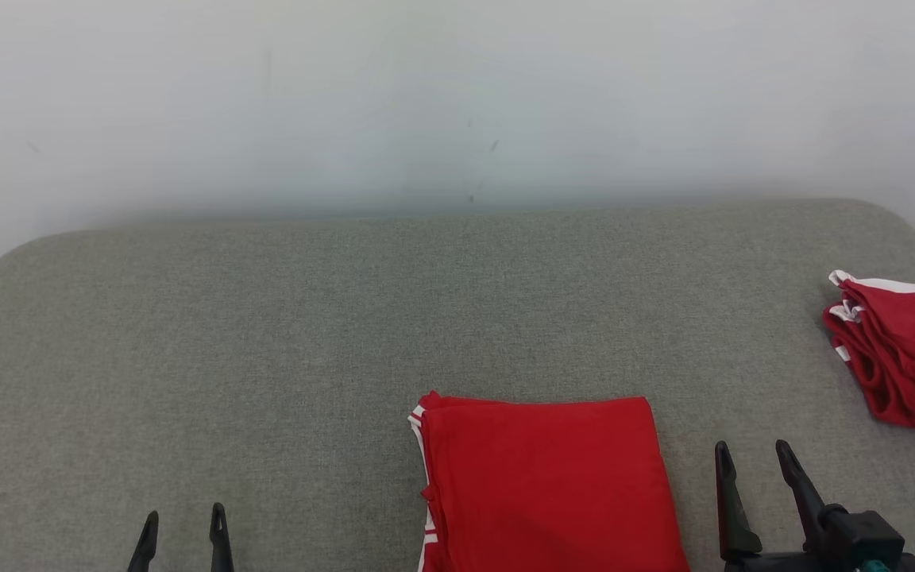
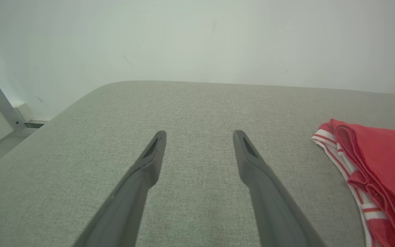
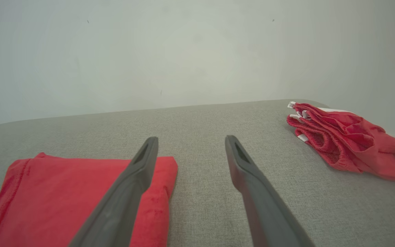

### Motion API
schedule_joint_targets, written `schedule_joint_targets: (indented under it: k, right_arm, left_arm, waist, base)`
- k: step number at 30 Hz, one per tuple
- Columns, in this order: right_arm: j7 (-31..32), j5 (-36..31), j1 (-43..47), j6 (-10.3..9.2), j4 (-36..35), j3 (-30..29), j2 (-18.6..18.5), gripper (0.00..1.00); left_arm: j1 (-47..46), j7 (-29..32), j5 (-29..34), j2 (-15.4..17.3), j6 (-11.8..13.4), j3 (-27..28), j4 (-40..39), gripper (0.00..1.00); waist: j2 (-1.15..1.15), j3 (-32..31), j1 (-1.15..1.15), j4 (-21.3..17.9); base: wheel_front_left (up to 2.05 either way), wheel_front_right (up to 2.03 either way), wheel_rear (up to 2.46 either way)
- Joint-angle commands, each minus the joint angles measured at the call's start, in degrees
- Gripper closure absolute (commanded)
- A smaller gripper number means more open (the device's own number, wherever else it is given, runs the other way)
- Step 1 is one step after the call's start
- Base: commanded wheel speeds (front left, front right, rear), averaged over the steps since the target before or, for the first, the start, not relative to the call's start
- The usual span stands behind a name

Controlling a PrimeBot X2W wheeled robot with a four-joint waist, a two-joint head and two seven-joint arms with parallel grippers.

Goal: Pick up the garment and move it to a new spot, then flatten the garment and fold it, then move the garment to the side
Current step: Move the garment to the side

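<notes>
Jaws of the left gripper [image 1: 184, 515] and right gripper [image 1: 751, 446] stand spread wide and empty in the head view, over a grey fabric-covered desk [image 1: 267, 318]. A folded red garment with white-striped trim [image 1: 545, 485] lies near centre, a looser red cloth pile [image 1: 898, 357] far right. Left wrist view: garment right, untouched. Right wrist view: garment just left. Folding looks done; next, pinch the bundle's edge and carry it aside.

The red folded cloth garment [image 1: 545, 477] is a bright, even red, with thin white stripes along its left edge. The crumpled red cloth bundle [image 1: 902, 357] is the same shade with white trim. The grey woven-fabric surface [image 1: 267, 334] is finely flecked, and the smooth wall [image 1: 426, 95] plain off-white.
</notes>
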Motion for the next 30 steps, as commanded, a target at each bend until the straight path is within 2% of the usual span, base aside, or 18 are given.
schedule_joint_targets:
  k: [1, 3, 6, 12, 18, 23, 30]
  right_arm:
    - [0.59, 0.45, -0.4, 0.0, -0.4, 0.18, 0.19, 0.0]
    - [2.21, 1.02, -0.87, 0.0, -1.28, 0.2, 0.18, 0.0]
    - [8.32, 2.0, -1.38, 0.0, -2.49, 0.51, 0.2, 0.0]
    - [34.93, 5.77, -1.68, 0.0, -7.16, -0.21, 0.09, 0.0]
    - [52.4, 5.41, -4.03, 0.0, -14.06, -2.67, 0.16, 0.0]
    - [63.35, 5.48, -5.85, 0.0, -15.87, -3.81, 0.18, 0.0]
    - [69.61, 3.68, -7.14, 0.0, -16.57, -5.2, 0.12, 0.0]
  left_arm:
    - [0.86, -0.16, 0.41, -0.14, 0.05, 0.04, 0.03, 0.0]
    - [0.99, -0.16, 0.41, -0.14, 0.08, 0.12, 0.07, 0.0]
    - [1.15, -0.16, 0.31, -0.14, 0.12, 0.01, 0.18, 0.0]
    - [1.22, -0.16, -0.04, -0.16, 0.18, -0.49, 0.36, 0.0]
    - [-0.38, -0.16, -0.54, -0.17, 0.06, -1.21, -0.04, 0.0]
    - [-2.34, -0.16, -0.99, -0.18, 0.04, -1.75, 0.1, 0.0]
    - [-4.43, -0.16, -2.16, -0.17, 0.76, -3.32, -0.31, 0.0]
  waist:
    - [-0.01, -0.01, 0.0, 0.01]
    - [-0.01, 0.07, 0.0, -0.05]
    - [-0.01, 0.18, 0.0, 0.1]
    - [-0.01, 0.47, 0.0, 0.86]
    - [-0.01, 2.71, 0.0, 2.64]
    - [-0.01, 5.38, 0.0, 5.27]
    - [-0.01, 8.9, 0.0, 8.63]
  base:
    - [0.0, 0.0, 0.0]
    - [0.0, 0.0, 0.0]
    - [0.0, 0.0, 0.0]
    - [0.0, 0.0, 0.0]
    - [0.0, 0.0, 0.0]
    - [0.0, 0.0, 0.0]
    - [0.0, 0.0, 0.0]
